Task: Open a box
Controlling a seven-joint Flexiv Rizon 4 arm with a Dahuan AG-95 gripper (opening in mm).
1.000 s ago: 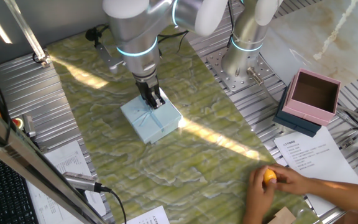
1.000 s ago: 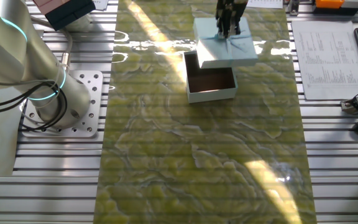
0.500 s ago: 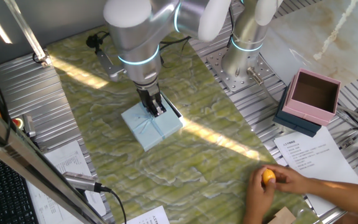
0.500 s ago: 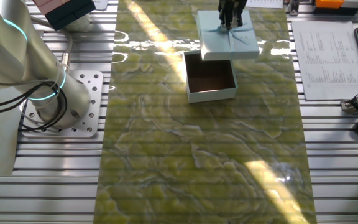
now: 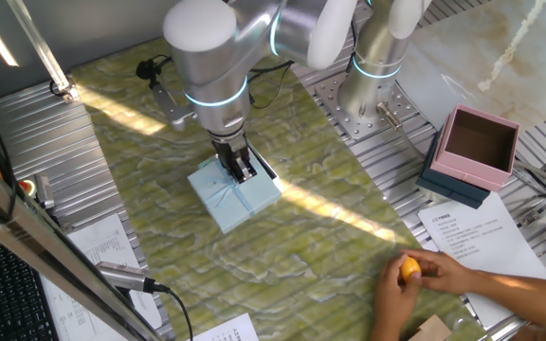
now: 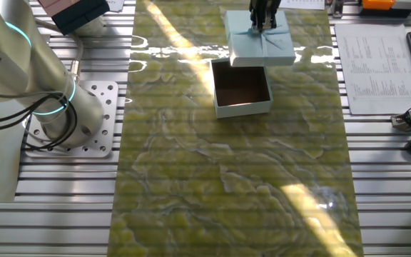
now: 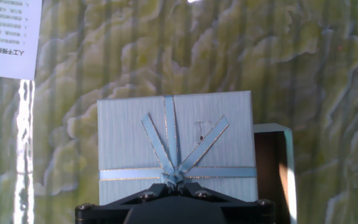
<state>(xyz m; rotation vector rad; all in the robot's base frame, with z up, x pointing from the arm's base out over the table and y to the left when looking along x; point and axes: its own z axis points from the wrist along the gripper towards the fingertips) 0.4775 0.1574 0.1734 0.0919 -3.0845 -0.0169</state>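
The pale blue lid (image 5: 234, 196) with its thin ribbon cross hangs from my gripper (image 5: 242, 171), which is shut on the ribbon bow (image 7: 175, 178). In the other fixed view the lid (image 6: 261, 47) is clear of the open box base (image 6: 242, 89), whose brown inside shows, and sits just beyond it. In the hand view the lid (image 7: 135, 134) fills the middle and a strip of the base (image 7: 276, 167) shows at the right. In the first fixed view the base is mostly hidden behind the lid.
A pink box on a dark blue base (image 5: 469, 156) stands at the right on paper sheets (image 5: 477, 239). A person's hand holds an orange object (image 5: 410, 270) at the front right. The arm's base (image 6: 63, 107) is at the back. Papers (image 6: 373, 64) and a keyboard lie at the table edge.
My gripper has carried the lid sideways off the box base, away from it. The brown inside of the base is now fully uncovered.
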